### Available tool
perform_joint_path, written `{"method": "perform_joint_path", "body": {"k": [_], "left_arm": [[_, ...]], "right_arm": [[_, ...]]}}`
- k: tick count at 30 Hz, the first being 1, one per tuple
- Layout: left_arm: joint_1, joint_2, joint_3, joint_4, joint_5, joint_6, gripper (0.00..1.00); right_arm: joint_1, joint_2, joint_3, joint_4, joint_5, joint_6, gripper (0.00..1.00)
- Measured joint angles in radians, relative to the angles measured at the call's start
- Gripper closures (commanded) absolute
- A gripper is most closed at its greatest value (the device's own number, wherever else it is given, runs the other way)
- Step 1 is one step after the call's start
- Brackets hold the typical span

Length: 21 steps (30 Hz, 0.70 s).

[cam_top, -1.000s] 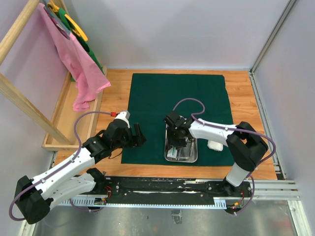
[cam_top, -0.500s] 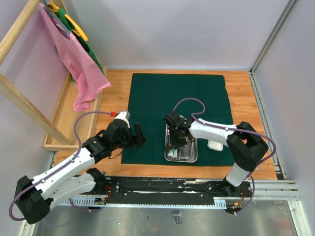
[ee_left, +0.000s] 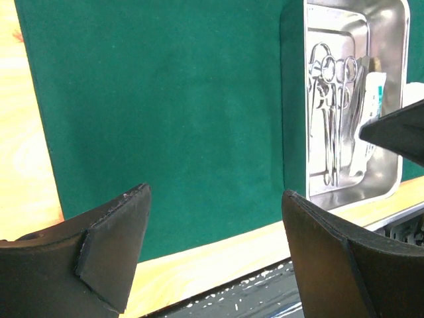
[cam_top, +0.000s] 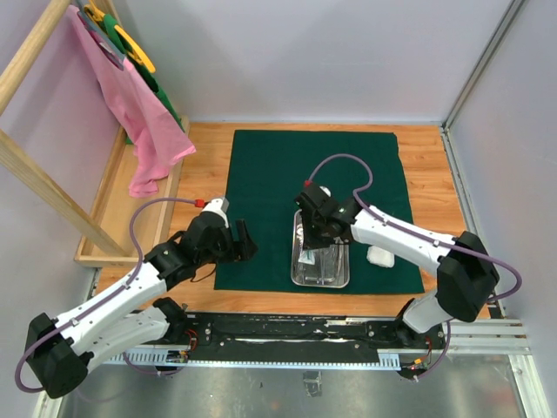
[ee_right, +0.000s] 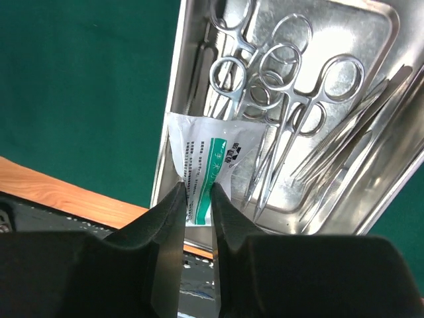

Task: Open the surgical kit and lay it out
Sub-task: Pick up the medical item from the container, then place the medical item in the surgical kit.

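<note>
Matte green cloth (cam_top: 261,174); right end effector (ee_right: 196,188) pinches white packet (ee_right: 211,158), apparently plastic.

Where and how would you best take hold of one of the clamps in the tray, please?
Probably grip a clamp at its ring handles, coming straight down from above: they all lie flat in the steel tray, rings fanned apart at the far end, thin shanks bunched together.

The left gripper (ee_left: 215,199), spread wide, hangs over green cloth (ee_left: 165,119) bearing a steel tray (ee_left: 389,26) of clamps (ee_left: 329,112).
</note>
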Motion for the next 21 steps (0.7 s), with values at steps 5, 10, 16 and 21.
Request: {"method": "perform_joint_path", "body": {"k": [5,10,16,21], "left_arm": [[0.0,-0.081,0.002,-0.037,0.004,-0.017,0.16],[0.001,-0.263,0.042,-0.103,-0.006,-0.045,0.16],[0.001,-0.346,0.135,-0.161,-0.013,-0.092,0.16],[0.001,-0.383,0.177,-0.204,-0.023,-0.12,0.16]], "right_arm": [[0.006,0.013,0.092,-0.025,-0.003,-0.013,0.97],[0.036,0.117,0.225,-0.01,-0.025,-0.021,0.97],[0.095,0.317,0.346,0.019,-0.057,-0.011,0.95],[0.143,0.479,0.446,0.029,-0.072,0.008,0.94]]}}
